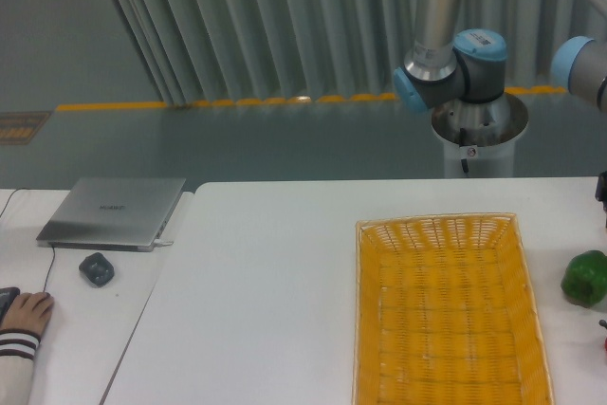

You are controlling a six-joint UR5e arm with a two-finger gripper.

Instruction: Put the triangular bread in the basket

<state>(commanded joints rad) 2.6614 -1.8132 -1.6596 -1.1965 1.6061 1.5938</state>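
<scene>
Basket [446, 315] sits just left of the green pepper [584, 278]; bread and gripper fingers out of frame, so can't tell their state.

- basket [446, 310]: near end cut off by bottom edge of frame.
- Arm [446, 64]: runs out past top and right edges; gripper out of frame, only a dark sliver at the right edge.
- green pepper [585, 278]: right side clipped by the frame.
- A person's hand [27, 311]: lower left, partly cropped.
- Small red speck at right edge: unidentifiable.
</scene>
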